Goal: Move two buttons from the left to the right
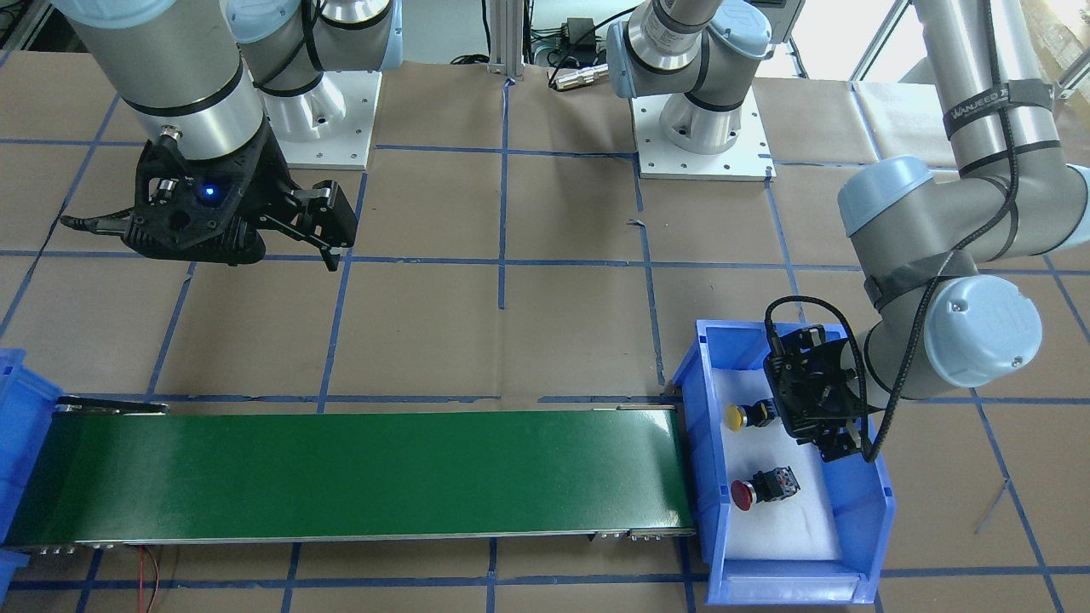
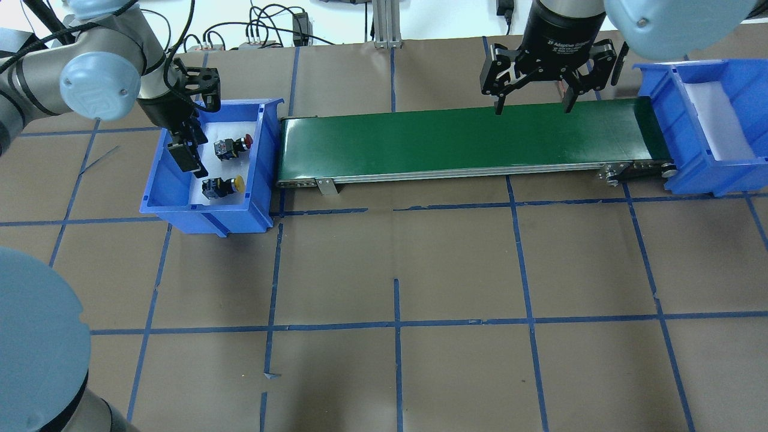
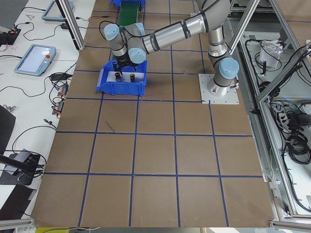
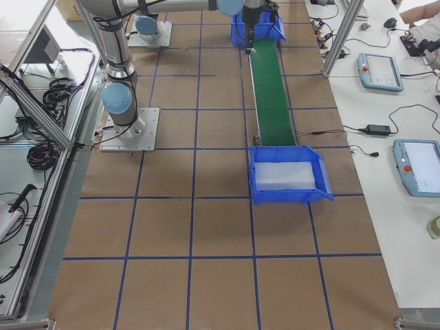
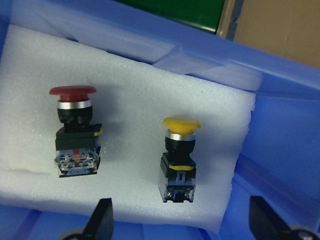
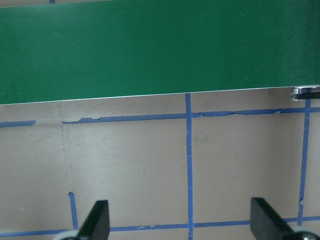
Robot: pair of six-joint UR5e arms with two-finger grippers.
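Two buttons lie on their sides on white foam in the left blue bin [image 2: 174,207]. The red-capped button [image 2: 233,146] is the farther one and the yellow-capped button [image 2: 223,186] the nearer. Both show in the left wrist view, red [image 5: 75,130] and yellow [image 5: 179,155], and in the front view, yellow [image 1: 745,415] and red [image 1: 762,489]. My left gripper [image 2: 186,150] hangs open and empty over the bin's side away from the belt, above the buttons, touching neither. My right gripper [image 2: 533,105] is open and empty, above the table beside the belt's right part.
A green conveyor belt [image 2: 468,141] runs from the left bin to a second blue bin [image 2: 702,132] on the right, which holds only white foam. Brown paper with blue tape lines [image 2: 396,324] covers the table. Both arm bases [image 1: 702,128] stand behind the belt.
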